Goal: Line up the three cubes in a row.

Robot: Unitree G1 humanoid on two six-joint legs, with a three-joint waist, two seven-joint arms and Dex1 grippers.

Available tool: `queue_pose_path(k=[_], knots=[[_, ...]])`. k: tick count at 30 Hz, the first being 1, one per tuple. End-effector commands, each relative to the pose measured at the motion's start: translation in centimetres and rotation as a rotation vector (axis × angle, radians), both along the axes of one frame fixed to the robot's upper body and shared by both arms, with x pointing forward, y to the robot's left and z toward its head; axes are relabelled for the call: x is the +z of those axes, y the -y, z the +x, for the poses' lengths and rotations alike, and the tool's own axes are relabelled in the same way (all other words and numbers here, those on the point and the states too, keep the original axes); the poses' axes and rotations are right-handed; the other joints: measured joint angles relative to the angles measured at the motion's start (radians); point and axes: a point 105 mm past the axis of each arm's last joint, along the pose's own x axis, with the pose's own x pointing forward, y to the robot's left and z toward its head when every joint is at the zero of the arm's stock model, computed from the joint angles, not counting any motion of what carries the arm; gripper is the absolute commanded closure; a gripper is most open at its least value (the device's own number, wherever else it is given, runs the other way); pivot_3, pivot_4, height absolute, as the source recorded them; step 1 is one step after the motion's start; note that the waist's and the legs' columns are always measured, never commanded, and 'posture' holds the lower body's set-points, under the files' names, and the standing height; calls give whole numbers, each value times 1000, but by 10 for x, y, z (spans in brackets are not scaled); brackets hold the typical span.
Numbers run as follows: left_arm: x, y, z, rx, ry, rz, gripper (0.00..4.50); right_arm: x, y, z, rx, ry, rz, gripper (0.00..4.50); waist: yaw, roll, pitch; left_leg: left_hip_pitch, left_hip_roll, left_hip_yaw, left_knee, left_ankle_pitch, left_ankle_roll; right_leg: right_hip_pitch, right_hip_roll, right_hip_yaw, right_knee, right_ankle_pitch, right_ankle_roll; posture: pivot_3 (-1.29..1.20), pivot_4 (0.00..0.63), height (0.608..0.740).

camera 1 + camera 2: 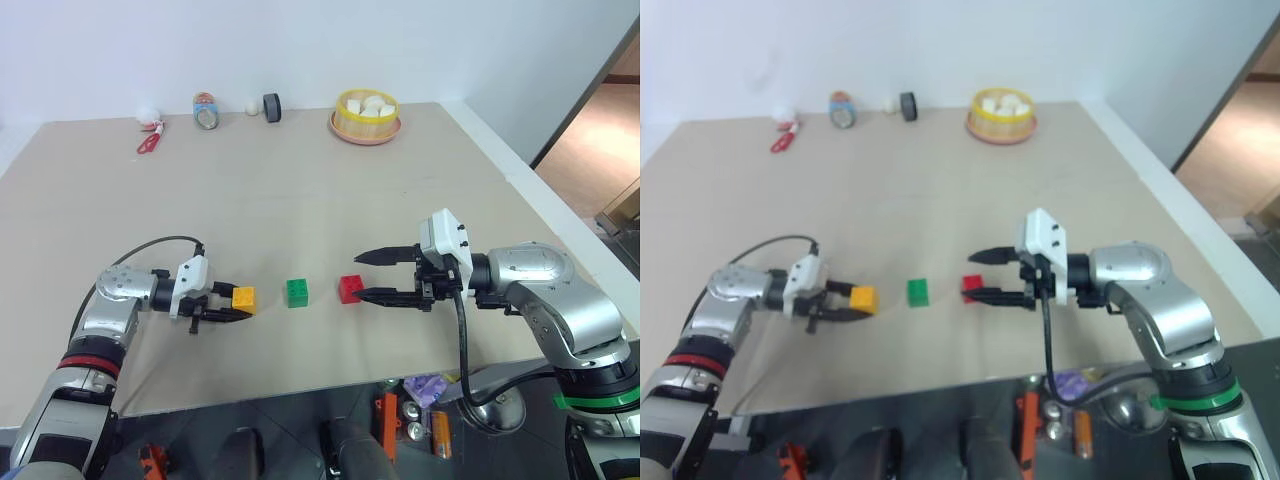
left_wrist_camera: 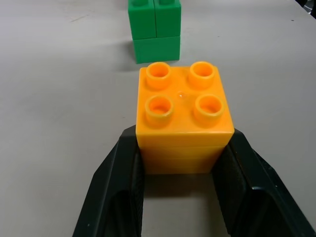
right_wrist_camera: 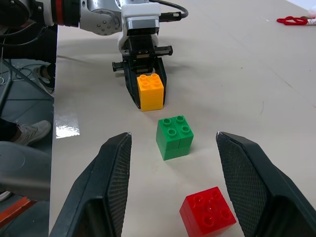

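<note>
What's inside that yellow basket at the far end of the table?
The yellow basket holds several white lumps piled together; their tops rise just above the rim. Whatever lies beneath them, and the basket's bottom, is covered, so I cannot tell what else is inside.

My left tool (image 2: 180, 163) hides the yellow-orange cube's (image 2: 183, 118) lower sides; the far bench (image 1: 300, 180) items stay too small to identify.

Bright even indoor light, soft short shadows, right eye view hazier
</note>
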Motion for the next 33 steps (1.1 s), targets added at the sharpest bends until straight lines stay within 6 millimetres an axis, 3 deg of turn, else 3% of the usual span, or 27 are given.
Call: queue_pose_path(k=[1,7,9,15,22,27,33], knots=[[6,-5,6,43,24,4,3176,12,0,0,11,50,18,1713,0,0,0,0,0,0,0,0,0,0,0,0,0,0,0,0,150,740],[3,-5,6,50,14,9,3176,13,0,2,10,55,21,1713,0,0,0,0,0,0,0,1,1,0,0,0,0,1,-1,0,150,740],[1,-6,4,54,-24,13,2067,14,-1,2,10,56,21,1713,0,0,0,0,0,0,0,1,1,0,0,0,0,1,-1,0,150,740],[6,-4,5,71,-10,-15,52,15,0,3,9,58,22,1713,1,0,0,0,0,0,0,1,1,0,0,0,0,1,-1,0,150,740],[12,-8,-2,58,-11,-32,17,17,-1,5,14,62,26,1713,1,0,0,-1,0,0,0,0,1,0,0,0,0,0,-1,0,150,740],[22,-38,-10,133,11,-10,17,20,-3,8,23,64,33,1713,-3,0,0,0,1,1,-1,0,1,-1,0,0,0,0,-1,0,150,740],[51,-85,-9,398,32,-75,17,23,2,12,15,72,29,1713,-1,0,0,-1,2,0,-1,0,1,-1,0,-1,0,-1,-2,0,150,740]])
